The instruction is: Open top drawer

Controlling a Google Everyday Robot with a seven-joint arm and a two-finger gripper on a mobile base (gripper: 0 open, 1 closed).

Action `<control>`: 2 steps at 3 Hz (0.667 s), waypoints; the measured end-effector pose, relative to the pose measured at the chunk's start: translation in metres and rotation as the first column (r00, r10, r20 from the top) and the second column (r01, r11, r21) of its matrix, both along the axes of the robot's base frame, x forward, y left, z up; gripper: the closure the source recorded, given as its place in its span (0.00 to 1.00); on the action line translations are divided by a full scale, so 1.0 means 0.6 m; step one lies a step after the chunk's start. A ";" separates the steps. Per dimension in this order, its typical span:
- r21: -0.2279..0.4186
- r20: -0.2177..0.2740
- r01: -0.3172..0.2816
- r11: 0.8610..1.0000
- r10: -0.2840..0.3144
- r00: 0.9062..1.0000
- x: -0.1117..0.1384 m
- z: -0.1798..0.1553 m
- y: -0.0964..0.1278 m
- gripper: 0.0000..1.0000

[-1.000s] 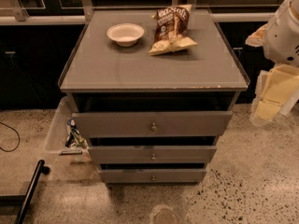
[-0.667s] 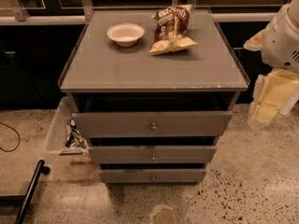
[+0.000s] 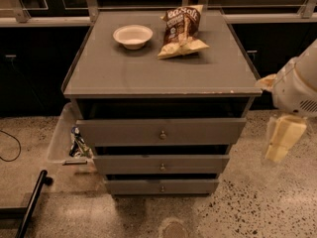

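The grey cabinet (image 3: 158, 73) has three drawer fronts, each with a small round knob. The top drawer (image 3: 124, 131) is the widest and tallest, with its knob (image 3: 162, 134) at centre and a dark gap above its front. My gripper (image 3: 278, 145) hangs at the right edge of the view, beside the cabinet's right side at about the top drawer's height. It is apart from the drawer and holds nothing that I can see. The white arm (image 3: 297, 88) is above it.
A white bowl (image 3: 132, 35) and a chip bag (image 3: 181, 31) lie on the cabinet top. The two narrower drawers (image 3: 161, 165) sit below. A clear bin (image 3: 67, 138) with items stands at the cabinet's left. A black bar (image 3: 32, 202) lies on the speckled floor.
My gripper and arm have moved down a little at the right of the cabinet. The drawers, bowl and bag have not moved.
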State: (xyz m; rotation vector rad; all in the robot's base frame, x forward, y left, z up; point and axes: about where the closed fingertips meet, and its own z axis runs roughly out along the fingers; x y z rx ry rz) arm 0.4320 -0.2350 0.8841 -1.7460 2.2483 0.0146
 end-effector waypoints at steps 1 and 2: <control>0.024 0.019 -0.072 0.997 0.071 0.997 0.013 -0.096 -0.021 0.00; 0.029 0.053 -0.139 0.990 0.137 0.989 0.035 -0.151 -0.032 0.00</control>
